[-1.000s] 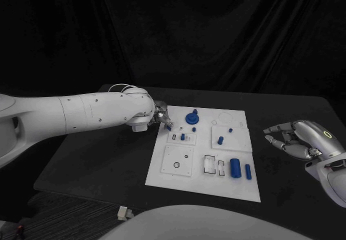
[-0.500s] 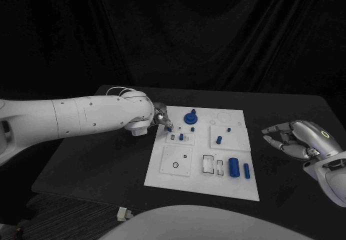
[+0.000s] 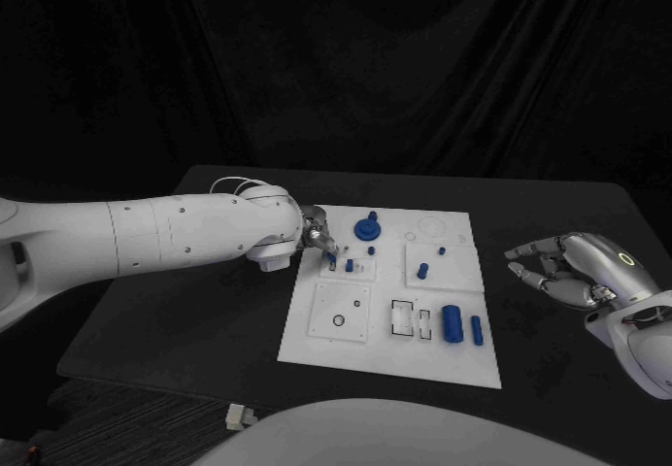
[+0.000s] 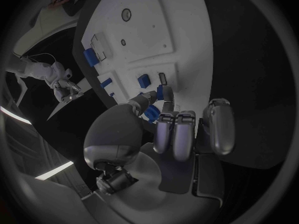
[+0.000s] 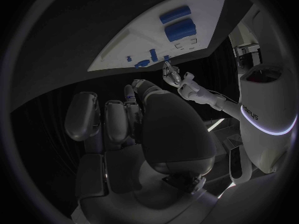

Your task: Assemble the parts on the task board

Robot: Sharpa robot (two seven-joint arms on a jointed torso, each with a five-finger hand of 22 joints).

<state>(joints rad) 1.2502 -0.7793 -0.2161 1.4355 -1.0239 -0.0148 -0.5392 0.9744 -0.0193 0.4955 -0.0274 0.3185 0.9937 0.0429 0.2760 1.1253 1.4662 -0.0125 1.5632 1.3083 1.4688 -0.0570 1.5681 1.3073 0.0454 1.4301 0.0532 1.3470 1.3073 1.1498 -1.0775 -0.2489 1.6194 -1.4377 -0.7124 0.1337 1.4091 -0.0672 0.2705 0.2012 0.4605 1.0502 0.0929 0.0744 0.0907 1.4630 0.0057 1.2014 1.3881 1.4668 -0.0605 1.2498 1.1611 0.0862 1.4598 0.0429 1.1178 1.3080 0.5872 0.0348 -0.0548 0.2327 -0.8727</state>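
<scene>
- The left hand [image 3: 311, 239] is at the board's [image 3: 316, 342] left edge, toward its far corner, fingers pinched on a small blue peg [image 4: 160, 91]. Holding it by the fingertips keeps the peg's lower end free, which I judge suits pressing it down into a seat.
- In the left wrist view the peg sits just beside a dark slot [image 4: 162, 78] and a blue block [image 4: 144, 80] on a raised square tile; whether the peg already touches the tile I cannot tell.
- The right hand [image 3: 574, 269] hovers off the board's right edge, well apart from every part, fingers curled inward and holding nothing. That keeps it clear of the left arm's work.
- Elsewhere on the board: a round knob [image 3: 370, 229] stands near the far edge, just beyond the left hand; a thick cylinder [image 3: 453, 323] and a thinner rod [image 3: 479, 331] lie side by side toward the near right corner; a white tile with a ring [image 3: 341, 321] sits by the near left edge.
- Standing in the way: the knob and the small blue pieces [image 3: 352, 263] crowd the fingertips, so a sideways slip could nudge them.
- The task looks far from done, since several parts still lie loose.
</scene>
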